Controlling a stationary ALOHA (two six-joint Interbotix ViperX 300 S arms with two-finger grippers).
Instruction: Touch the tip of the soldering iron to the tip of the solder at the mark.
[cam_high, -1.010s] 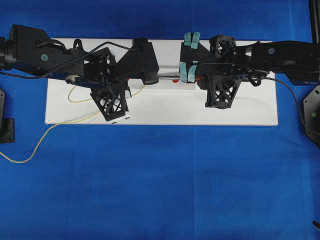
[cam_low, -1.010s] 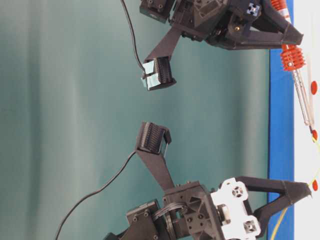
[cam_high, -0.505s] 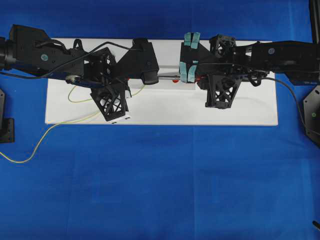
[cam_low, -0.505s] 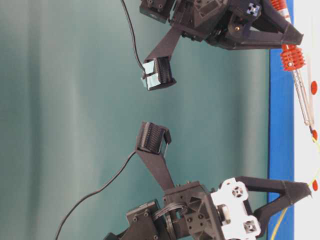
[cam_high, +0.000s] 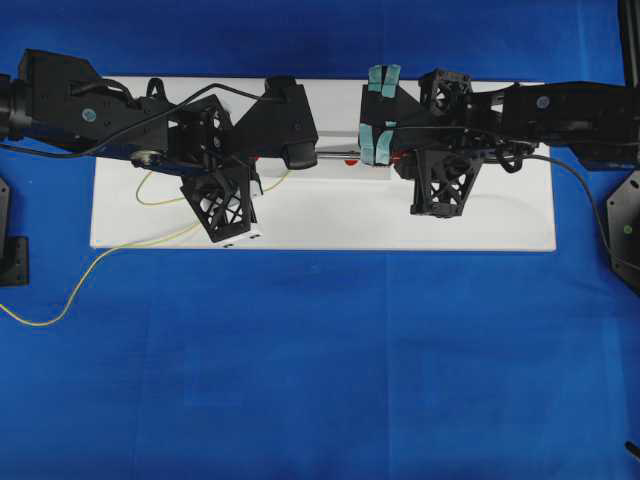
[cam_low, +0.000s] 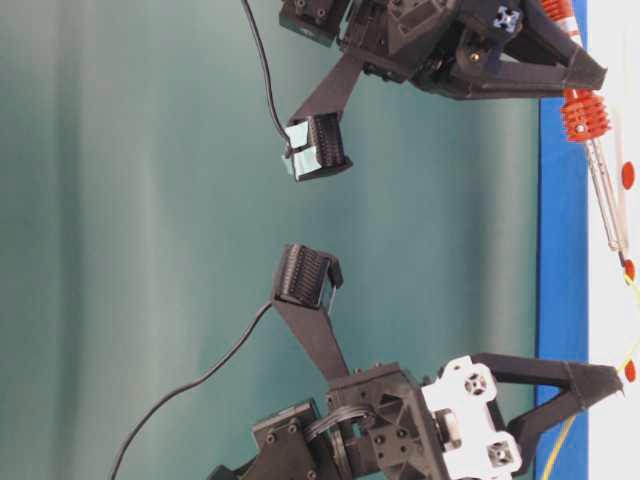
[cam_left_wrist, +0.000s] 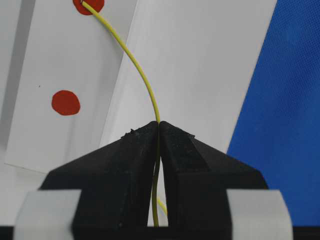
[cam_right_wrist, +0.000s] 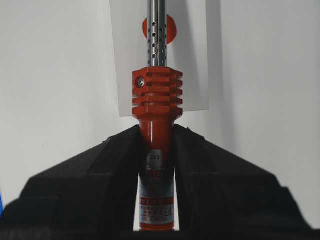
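Observation:
My left gripper is shut on the thin yellow solder. The wire curves forward and its end lies on a red mark at the top edge of the left wrist view. My right gripper is shut on the soldering iron, round its red-orange handle. The perforated metal shaft points ahead over another red mark. In the table-level view the iron's tip sits by the middle red mark, where the solder also ends. Whether they touch cannot be told.
Both grippers work over a white board on blue cloth. The loose solder loops off the board's left front edge onto the cloth. A further red mark lies left of the wire. The iron's black cord trails right.

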